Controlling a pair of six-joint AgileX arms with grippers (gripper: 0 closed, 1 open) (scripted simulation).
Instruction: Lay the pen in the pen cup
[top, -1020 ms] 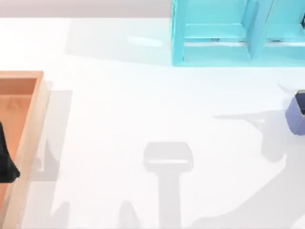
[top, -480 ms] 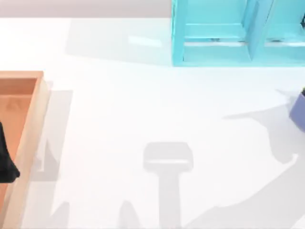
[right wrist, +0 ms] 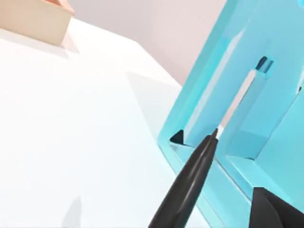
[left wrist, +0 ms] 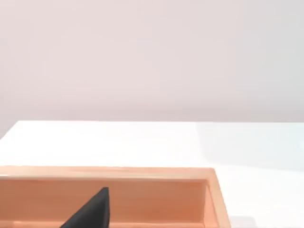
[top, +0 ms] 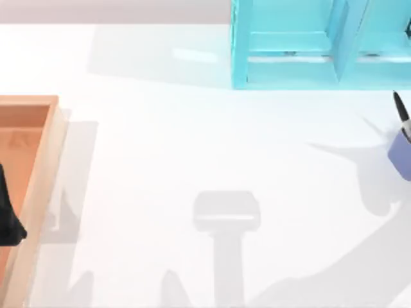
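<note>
Pen [top: 401, 110] upright in pen cup [top: 401, 154], cyan shelf [top: 292, 61] close behind; jaws' state unclear

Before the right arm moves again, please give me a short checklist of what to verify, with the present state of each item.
1. Pen reaches the pen cup: ok, in the top view its lower end meets the cup's top, at the table's right edge.
2. Pen lying fully inside: not ok, most of it sticks up out of the cup.
3. Right claw's hold on the pen: cannot tell.
4. Cup upright: cannot tell, it is partly cut off.
5. Cyan shelf apart from the pen: ok in the top view.
6. Left claw parked over the wooden tray: ok.
</note>
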